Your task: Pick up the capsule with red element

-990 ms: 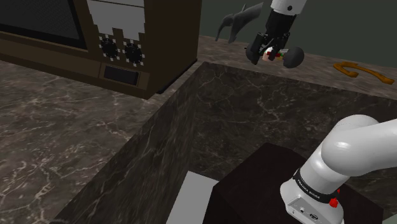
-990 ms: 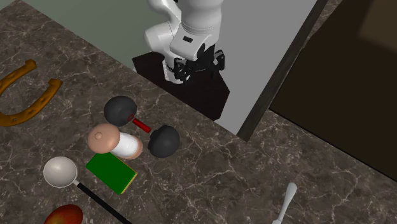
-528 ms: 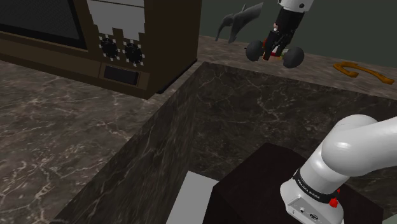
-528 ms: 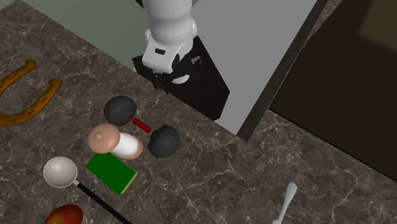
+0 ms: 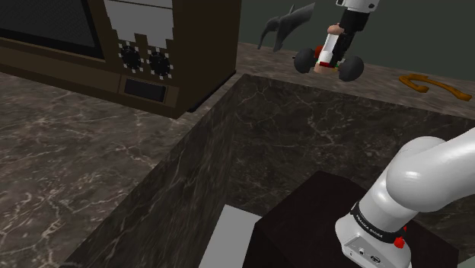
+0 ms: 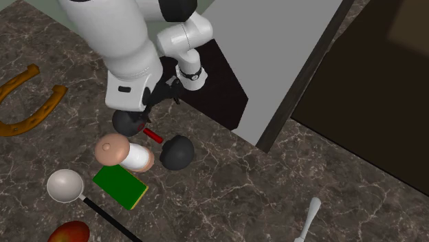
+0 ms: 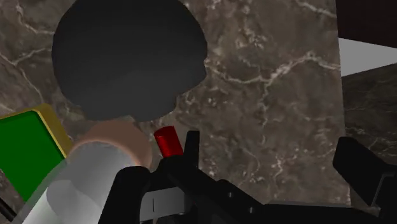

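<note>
The capsule is two black balls (image 6: 177,152) joined by a short red bar (image 6: 152,135), lying on the dark marble counter (image 6: 227,179). My arm covers part of the second ball (image 6: 126,122). In the wrist view one black ball (image 7: 127,60) looms ahead, and the red bar's end (image 7: 168,141) sits just beyond my fingers (image 7: 362,168). My gripper (image 6: 152,110) hangs open close above the capsule, nothing between its fingers. In the shoulder view the gripper (image 5: 337,47) is low between the two balls (image 5: 352,70).
A pink-and-white cylinder (image 6: 125,152) touches the capsule, with a green block (image 6: 120,187), a white ladle (image 6: 65,185) and a red fruit (image 6: 69,232) beyond it. A brown horseshoe (image 6: 27,103) lies off to the side. The counter edge drops to the dark stand (image 6: 220,82).
The arm has swung out from over the stand to the capsule and come down, the hand turning as it went. Nothing on the counter has moved.
</note>
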Robot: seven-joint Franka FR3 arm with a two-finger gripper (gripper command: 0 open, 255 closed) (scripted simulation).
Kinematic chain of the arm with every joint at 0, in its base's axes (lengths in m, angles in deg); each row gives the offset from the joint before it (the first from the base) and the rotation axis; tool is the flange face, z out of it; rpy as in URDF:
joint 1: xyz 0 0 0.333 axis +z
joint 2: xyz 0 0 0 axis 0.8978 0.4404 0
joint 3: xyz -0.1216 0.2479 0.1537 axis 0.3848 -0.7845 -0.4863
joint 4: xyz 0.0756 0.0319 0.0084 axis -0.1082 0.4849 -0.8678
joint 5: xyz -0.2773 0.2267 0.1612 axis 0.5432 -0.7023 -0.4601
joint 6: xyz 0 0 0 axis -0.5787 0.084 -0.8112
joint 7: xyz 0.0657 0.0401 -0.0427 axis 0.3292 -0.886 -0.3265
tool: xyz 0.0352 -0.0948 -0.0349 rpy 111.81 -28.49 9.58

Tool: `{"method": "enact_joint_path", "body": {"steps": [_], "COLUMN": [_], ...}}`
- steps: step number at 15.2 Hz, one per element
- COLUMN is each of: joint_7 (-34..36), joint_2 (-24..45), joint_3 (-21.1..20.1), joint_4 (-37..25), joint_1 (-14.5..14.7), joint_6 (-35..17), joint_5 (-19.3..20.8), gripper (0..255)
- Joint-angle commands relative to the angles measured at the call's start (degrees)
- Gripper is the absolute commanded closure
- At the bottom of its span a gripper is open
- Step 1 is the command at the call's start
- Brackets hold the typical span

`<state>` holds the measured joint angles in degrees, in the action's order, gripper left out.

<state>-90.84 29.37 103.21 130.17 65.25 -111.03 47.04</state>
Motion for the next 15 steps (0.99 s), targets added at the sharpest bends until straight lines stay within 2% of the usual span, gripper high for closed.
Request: {"method": "enact_joint_path", "body": {"steps": [1,5,14,15], "joint_7": [-6.52,-17.37,-16.85,-16.92], "joint_2": [3.38,10.73,9.62,9.74], "joint_3": [3.27,8.86,9.21,9.29], "joint_4": [-3.55,-10.89,-4.11,-4.13], "joint_1": [0.75,2.21,1.77,1.77], "joint_6": [0.65,1.7,-4.03,-4.14], "joint_5": [0.3,-0.58,0.11,0.08], "gripper": [0,0,0,255]}}
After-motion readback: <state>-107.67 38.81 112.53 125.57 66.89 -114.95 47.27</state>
